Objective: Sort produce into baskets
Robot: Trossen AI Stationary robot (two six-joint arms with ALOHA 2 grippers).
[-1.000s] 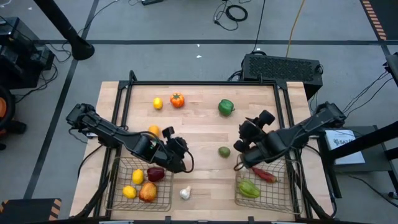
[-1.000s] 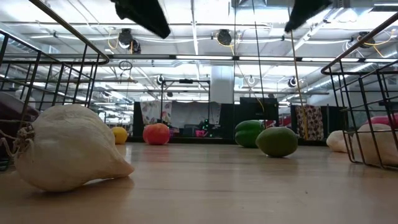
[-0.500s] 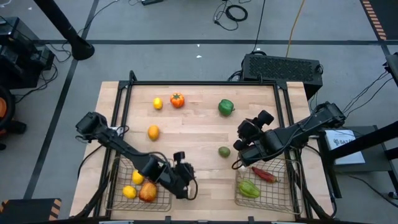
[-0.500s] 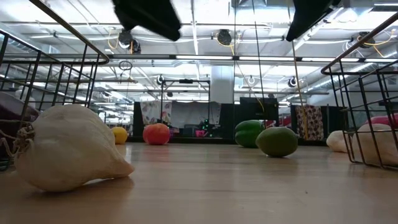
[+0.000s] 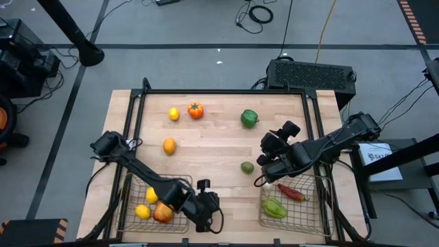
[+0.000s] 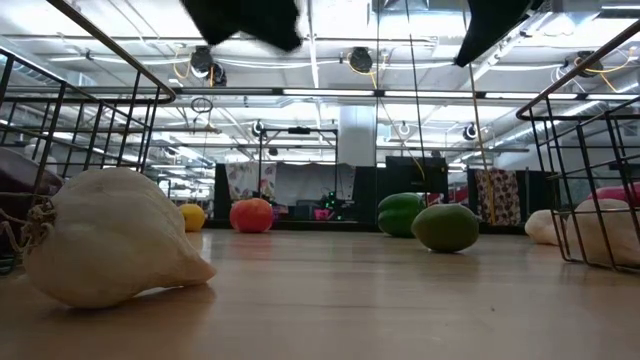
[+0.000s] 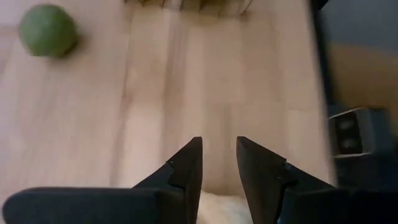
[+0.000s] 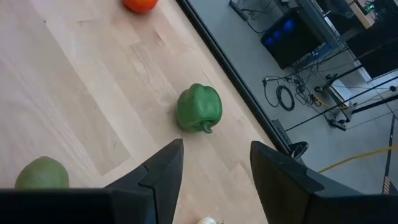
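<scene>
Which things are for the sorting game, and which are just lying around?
For the job: left basket, right basket, garlic, lemon, orange, tomato, green pepper, green fruit, left gripper above the garlic, right gripper near right basket.
Just lying about: black box, floor cables.

Bright overhead light, blurred wrist view

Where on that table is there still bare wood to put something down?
The widest bare patch lies mid-table, bordered by the orange, the green pepper and the lime. The strip between the two baskets is crowded: the left gripper hovers over the garlic, and the right gripper hangs nearby.
</scene>
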